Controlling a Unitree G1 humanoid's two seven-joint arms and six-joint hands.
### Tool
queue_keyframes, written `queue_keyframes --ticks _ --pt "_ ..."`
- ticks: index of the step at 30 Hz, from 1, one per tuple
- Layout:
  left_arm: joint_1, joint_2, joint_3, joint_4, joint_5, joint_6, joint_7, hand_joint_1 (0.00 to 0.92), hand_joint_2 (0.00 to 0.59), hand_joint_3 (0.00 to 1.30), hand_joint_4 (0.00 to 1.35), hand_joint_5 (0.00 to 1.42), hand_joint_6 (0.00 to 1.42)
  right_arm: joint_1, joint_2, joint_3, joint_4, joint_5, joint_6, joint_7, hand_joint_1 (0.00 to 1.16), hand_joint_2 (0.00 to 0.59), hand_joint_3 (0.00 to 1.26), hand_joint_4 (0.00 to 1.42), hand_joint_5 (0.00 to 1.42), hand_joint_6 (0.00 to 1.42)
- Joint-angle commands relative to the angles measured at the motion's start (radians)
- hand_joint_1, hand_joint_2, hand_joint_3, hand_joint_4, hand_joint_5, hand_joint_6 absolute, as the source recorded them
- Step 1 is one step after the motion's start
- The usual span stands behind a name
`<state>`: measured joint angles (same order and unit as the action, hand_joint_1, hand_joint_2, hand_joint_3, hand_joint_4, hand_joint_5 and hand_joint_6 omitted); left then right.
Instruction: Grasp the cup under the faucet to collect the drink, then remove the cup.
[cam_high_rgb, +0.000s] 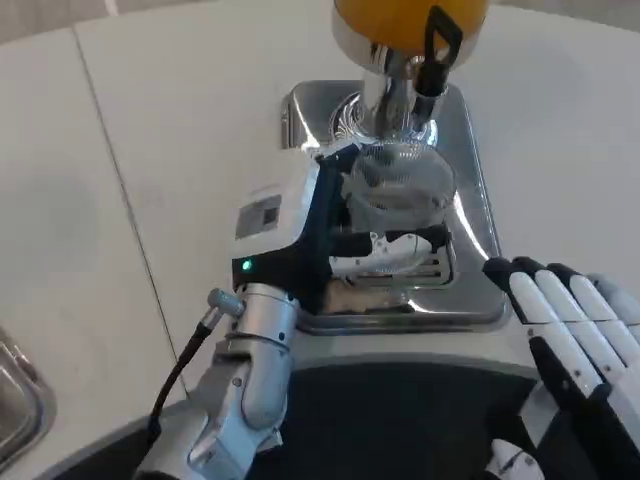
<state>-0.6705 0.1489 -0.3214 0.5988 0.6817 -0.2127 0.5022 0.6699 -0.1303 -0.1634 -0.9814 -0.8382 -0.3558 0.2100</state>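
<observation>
A clear plastic cup (400, 185) stands on the silver drip tray (475, 200) of a drink dispenser, right below the faucet (420, 75) with its black lever. My left hand (330, 235) wraps around the cup from the left, its fingers (395, 250) curled across the cup's front and lower part. The orange drink tank (400, 20) sits at the top edge. My right hand (565, 320) hovers at the lower right, just off the tray's front corner, fingers stretched out side by side and holding nothing. I cannot tell how much liquid is in the cup.
The white table (150, 150) stretches to the left with a seam line running across it. A metal tray corner (20, 395) shows at the far left edge. The table's dark front edge (400, 400) curves below the dispenser.
</observation>
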Motion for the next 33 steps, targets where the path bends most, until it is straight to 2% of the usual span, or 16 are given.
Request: queue_keyframes --ticks 1,6,8,11,19,26,33 --pt "-0.002 -0.012 -0.018 -0.014 0.012 0.013 0.005 0.337 0.018 0.16 0.12 0.62 0.73 0.007 -0.008 -0.008 -0.005 0.015 0.011 0.010 0.13 0.586 0.00 0.00 0.00 0.00" --pt "0.005 -0.017 -0.018 -0.020 0.015 0.022 0.030 0.326 0.026 0.10 0.05 0.54 0.59 0.013 -0.012 -0.027 -0.007 0.034 0.017 0.013 0.13 0.586 0.00 0.00 0.00 0.00" --pt "0.007 -0.015 -0.019 -0.025 0.016 0.023 0.034 0.330 0.030 0.06 0.00 0.42 0.41 0.007 -0.011 -0.025 -0.008 0.037 0.022 0.016 0.13 0.586 0.00 0.00 0.00 0.00" --pt "0.009 -0.010 -0.015 -0.036 0.012 0.027 0.036 0.329 0.028 0.00 0.00 0.33 0.29 -0.002 -0.012 -0.021 -0.008 0.039 0.027 0.023 0.13 0.586 0.00 0.00 0.00 0.00" --pt "0.056 0.045 0.026 -0.106 -0.028 0.007 0.005 0.309 0.023 0.00 0.00 0.29 0.24 -0.005 -0.012 -0.015 -0.001 0.041 0.022 0.023 0.13 0.586 0.00 0.00 0.00 0.00" --pt "0.162 0.129 0.081 -0.244 -0.061 0.001 -0.050 0.293 0.021 0.00 0.00 0.28 0.21 -0.019 -0.011 0.004 0.004 0.033 0.021 0.024 0.13 0.586 0.00 0.00 0.00 0.00" --pt "0.233 0.155 0.103 -0.324 -0.079 -0.003 -0.091 0.291 0.020 0.00 0.00 0.27 0.21 -0.029 -0.010 0.034 0.013 0.014 0.017 0.019 0.12 0.586 0.00 0.00 0.00 0.00"
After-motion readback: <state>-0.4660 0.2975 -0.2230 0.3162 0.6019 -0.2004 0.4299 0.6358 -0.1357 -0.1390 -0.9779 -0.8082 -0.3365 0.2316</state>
